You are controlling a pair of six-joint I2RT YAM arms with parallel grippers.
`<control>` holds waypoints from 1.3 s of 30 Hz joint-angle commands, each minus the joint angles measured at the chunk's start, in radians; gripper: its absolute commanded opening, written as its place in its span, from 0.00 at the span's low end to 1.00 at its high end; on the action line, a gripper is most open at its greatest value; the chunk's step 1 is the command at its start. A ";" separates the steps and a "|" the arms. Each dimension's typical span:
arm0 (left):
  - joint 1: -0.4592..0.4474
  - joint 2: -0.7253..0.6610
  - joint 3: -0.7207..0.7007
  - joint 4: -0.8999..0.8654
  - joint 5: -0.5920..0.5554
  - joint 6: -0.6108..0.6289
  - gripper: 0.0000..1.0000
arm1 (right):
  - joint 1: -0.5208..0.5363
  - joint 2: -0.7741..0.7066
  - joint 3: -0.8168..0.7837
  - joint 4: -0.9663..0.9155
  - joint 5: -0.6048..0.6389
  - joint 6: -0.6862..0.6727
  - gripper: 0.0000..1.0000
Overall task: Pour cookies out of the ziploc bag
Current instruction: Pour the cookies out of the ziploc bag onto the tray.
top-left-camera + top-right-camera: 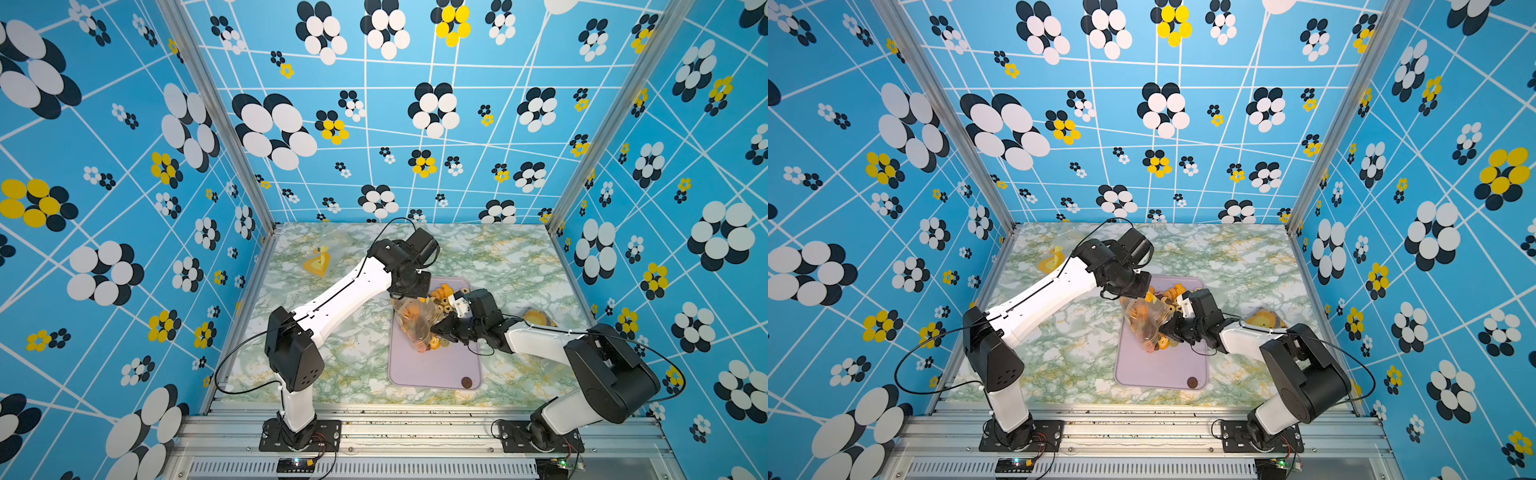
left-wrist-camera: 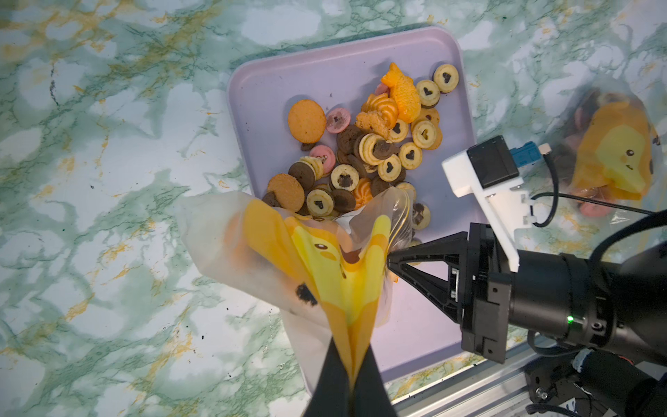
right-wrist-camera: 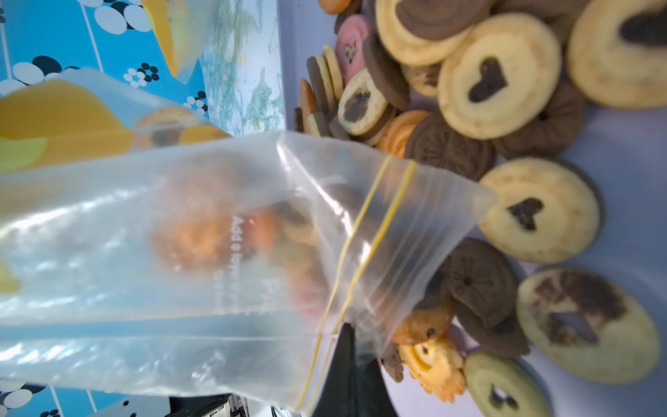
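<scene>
The clear ziploc bag, printed with a yellow-orange figure, hangs tilted over a lilac tray, mouth down. My left gripper is shut on the bag's printed bottom end and holds it up. My right gripper is shut on the bag's mouth edge beside the yellow zip lines. Several cookies, tan, brown, pink and orange, lie heaped on the tray's far half. Others show blurred inside the bag. In both top views the bag hangs between the two grippers.
One brown cookie lies alone in the tray's near right corner. A second printed bag lies at the back left of the marble table. A third bag with cookies lies right of the tray, behind the right arm.
</scene>
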 commanded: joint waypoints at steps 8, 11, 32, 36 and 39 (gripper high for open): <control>-0.084 0.066 0.075 -0.025 -0.017 -0.007 0.00 | -0.020 -0.018 -0.046 -0.032 0.037 -0.017 0.00; -0.079 0.060 0.075 -0.039 -0.048 0.005 0.00 | -0.020 -0.007 -0.030 -0.027 0.032 -0.013 0.00; -0.104 0.069 0.098 -0.056 -0.039 -0.002 0.00 | -0.036 -0.035 -0.029 -0.055 0.049 -0.030 0.00; -0.113 0.078 0.070 -0.034 -0.027 -0.010 0.00 | -0.037 -0.046 -0.031 -0.062 0.045 -0.031 0.01; -0.118 0.078 0.046 -0.017 -0.019 -0.017 0.00 | -0.038 -0.075 -0.033 -0.102 0.053 -0.053 0.02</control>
